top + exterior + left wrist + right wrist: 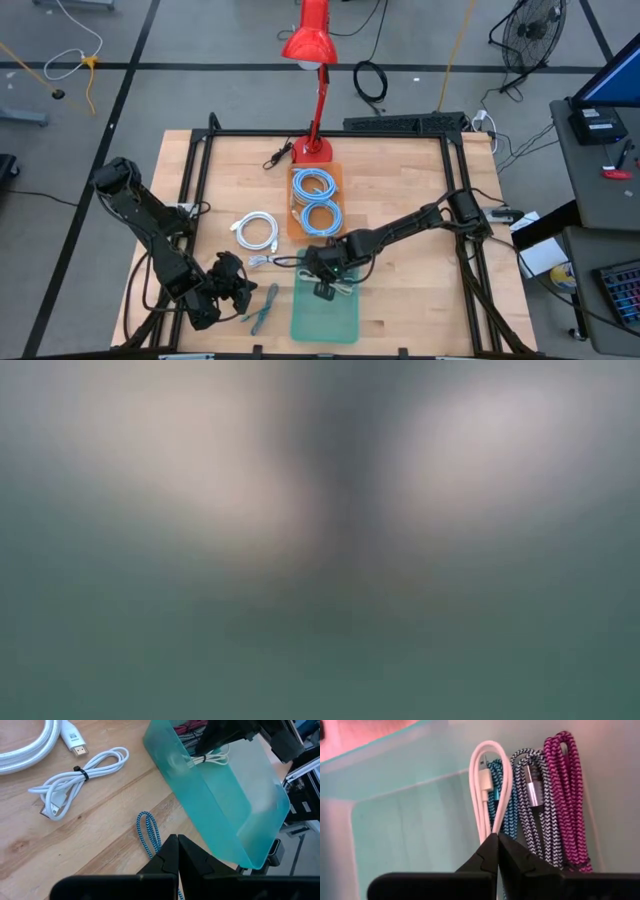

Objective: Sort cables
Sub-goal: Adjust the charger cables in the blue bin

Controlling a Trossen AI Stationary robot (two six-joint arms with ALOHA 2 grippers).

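Right tool [325, 289] lowered into the translucent teal plastic bin [345, 325], clenched on a thin white cable bundle [490, 785].
The bundle is held beside braided ones for sorting; left tool [177, 851] clenched empty, near left.

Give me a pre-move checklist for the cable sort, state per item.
1. Right gripper shut on the white cable over the teal bin: ok.
2. Bin already holds braided cables; room left: ok.
3. Left gripper shut, empty, above the blue braided cable: ok.
4. White bundle on table, unsorted: not ok.
5. Low view usable: not ok, blurred.
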